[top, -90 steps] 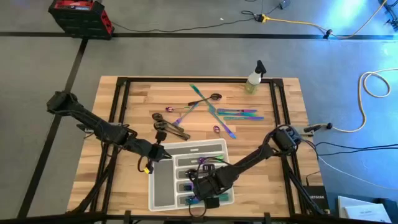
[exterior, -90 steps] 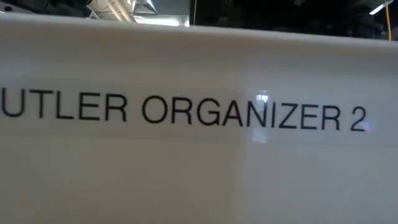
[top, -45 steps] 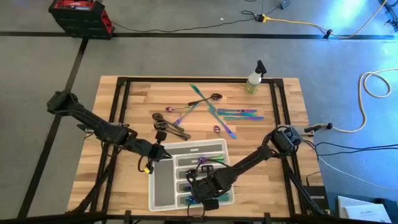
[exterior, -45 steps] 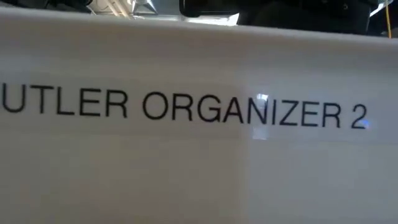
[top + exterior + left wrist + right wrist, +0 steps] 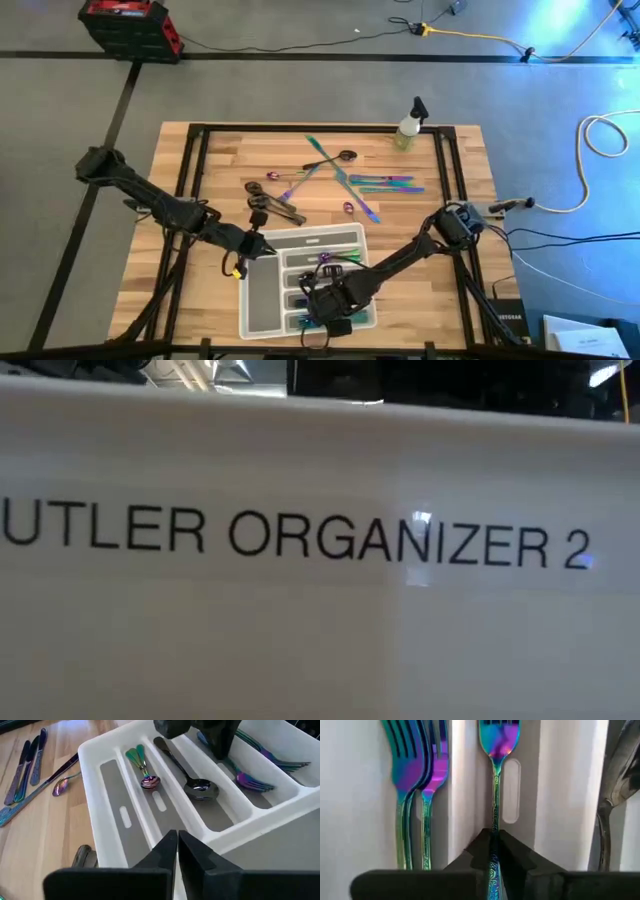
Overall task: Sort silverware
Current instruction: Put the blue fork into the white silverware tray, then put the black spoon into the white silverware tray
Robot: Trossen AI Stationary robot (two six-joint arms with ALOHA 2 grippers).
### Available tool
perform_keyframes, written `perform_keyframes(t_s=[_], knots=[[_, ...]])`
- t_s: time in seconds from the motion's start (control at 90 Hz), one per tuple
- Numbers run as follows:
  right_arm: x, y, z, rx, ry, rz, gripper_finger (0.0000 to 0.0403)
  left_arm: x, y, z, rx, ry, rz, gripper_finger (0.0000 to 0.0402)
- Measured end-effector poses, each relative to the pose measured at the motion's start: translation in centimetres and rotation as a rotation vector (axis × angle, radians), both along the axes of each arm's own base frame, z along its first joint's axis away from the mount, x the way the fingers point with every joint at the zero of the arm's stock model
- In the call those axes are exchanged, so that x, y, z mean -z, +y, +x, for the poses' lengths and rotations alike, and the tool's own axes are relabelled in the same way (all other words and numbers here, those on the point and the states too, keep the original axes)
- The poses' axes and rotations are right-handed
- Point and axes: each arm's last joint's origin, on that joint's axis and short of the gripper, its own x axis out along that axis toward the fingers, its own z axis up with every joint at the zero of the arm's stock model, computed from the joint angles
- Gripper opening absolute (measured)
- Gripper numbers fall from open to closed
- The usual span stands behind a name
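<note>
- Grey concrete floor all round, crossed by dark tape lines.
- Light butcher-block wooden bench with a black metal frame.
- Red and black tool case on the floor, far corner.
- Yellow cable and white cable trailing across the floor.

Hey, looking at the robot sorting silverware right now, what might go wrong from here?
The right gripper pinches an iridescent fork by its thin handle over the tray; it might pivot or slip and land across a divider instead of beside the other forks. The left gripper, shut at the tray's edge, could nudge the tray. Silverware lying crossed on the table may be awkward to pick singly.
</note>
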Motion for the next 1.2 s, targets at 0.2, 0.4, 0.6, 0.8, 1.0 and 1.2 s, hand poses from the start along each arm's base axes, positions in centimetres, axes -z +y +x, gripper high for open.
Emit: perform_keyframes(t_s=[0.2,0.4,0.6,0.8,1.0,1.2], knots=[[0.3,-0.1,-0.1,0.017,0.004,-0.002,0.0054,0.0,-0.1,0.0,0.007,-0.001,0.004,0.0],[0.3,-0.1,-0.1,0.022,0.006,-0.002,0.0072,0.0,-0.1,0.0,0.01,-0.002,0.008,0.0],[0.0,-0.1,-0.1,0.048,0.014,0.0,0.0092,0.0,-0.1,0.0,0.01,-0.002,0.008,0.0],[-0.8,-0.1,0.1,0.056,0.021,-0.019,0.0119,0.0,-0.1,0.0,0.01,-0.002,0.008,0.0],[-1.5,0.3,0.2,0.051,0.013,-0.005,0.0144,0.0,-0.1,0.0,0.01,-0.002,0.008,0.0],[-1.8,0.3,0.4,0.051,0.004,-0.001,0.0167,0.0,-0.1,0.0,0.01,-0.002,0.008,0.0]])
